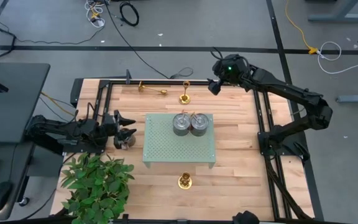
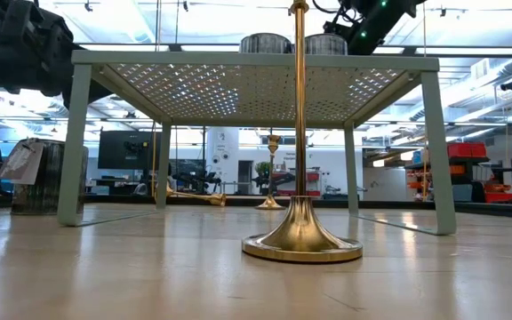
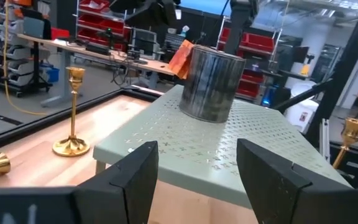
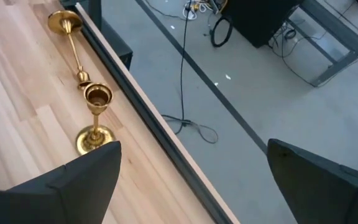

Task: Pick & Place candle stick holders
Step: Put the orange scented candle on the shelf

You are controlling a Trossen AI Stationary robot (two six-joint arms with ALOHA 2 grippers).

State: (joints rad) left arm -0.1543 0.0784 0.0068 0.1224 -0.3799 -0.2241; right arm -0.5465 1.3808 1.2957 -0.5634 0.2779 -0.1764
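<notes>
Three gold candle stick holders are on the wooden table. One stands on its round base near the front edge (image 1: 184, 181) (image 2: 301, 178). Another stands upright by the far edge (image 1: 185, 96) (image 4: 95, 121) (image 3: 72, 118). The third lies on its side left of that one (image 1: 151, 89) (image 4: 70, 43). My right gripper (image 1: 215, 84) (image 4: 194, 180) hangs open above the far edge, just right of the upright far holder, and touches nothing. My left gripper (image 1: 129, 129) (image 3: 197, 174) waits open and level at the left, facing the green stand (image 3: 229, 143).
A green perforated stand (image 1: 179, 146) fills the table's middle and carries two metal cans (image 1: 181, 123) (image 1: 199, 123). A dark can-like cylinder (image 2: 38, 173) stands by my left gripper. A potted plant (image 1: 95, 183) overhangs the near left corner. A black frame rail (image 4: 135, 93) runs along the far edge.
</notes>
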